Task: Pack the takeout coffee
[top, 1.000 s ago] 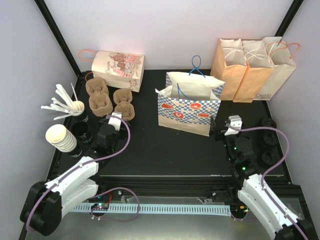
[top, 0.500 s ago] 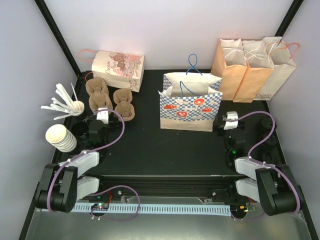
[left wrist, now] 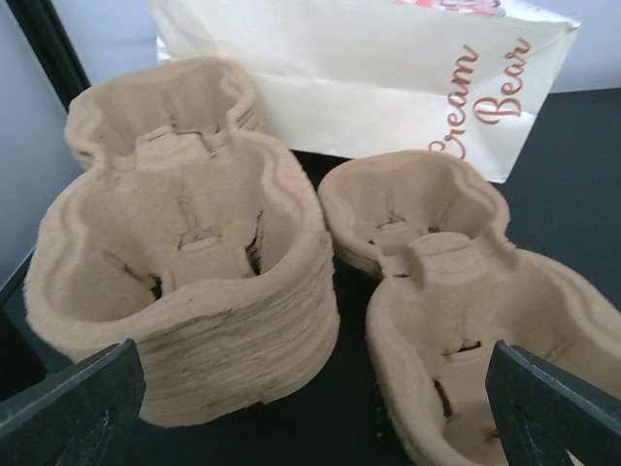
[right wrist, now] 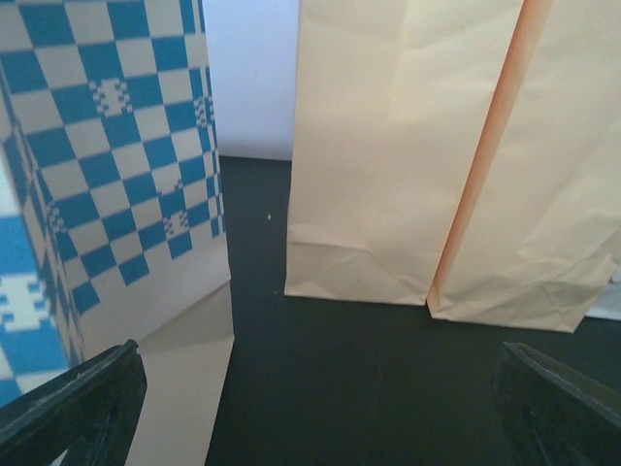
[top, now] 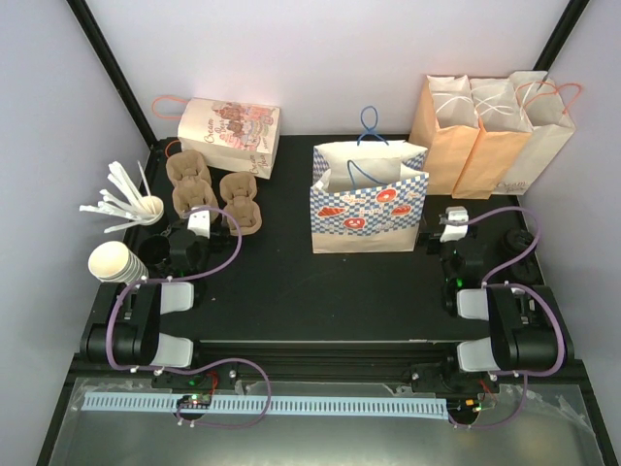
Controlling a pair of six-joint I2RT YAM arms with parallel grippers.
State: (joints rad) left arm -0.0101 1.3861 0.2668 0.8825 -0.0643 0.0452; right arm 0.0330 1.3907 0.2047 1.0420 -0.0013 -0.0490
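Both arms' fingers (left wrist: 310, 408) apart, empty; left reach past carrier stacks (left wrist: 194, 291) by Cream Bear bag risks toppling them.

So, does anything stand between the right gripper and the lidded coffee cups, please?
Nothing visible does. The lidded cups sit just right of the open right gripper, which faces the peach bags instead.

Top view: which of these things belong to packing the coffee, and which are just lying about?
Likely for the job: black-lidded coffee cups, brown pulp carriers, open blue-checked bag.
Just lying about, it seems: stack of plain white cups, white stirrers, Cream Bear bag, three tan bags.
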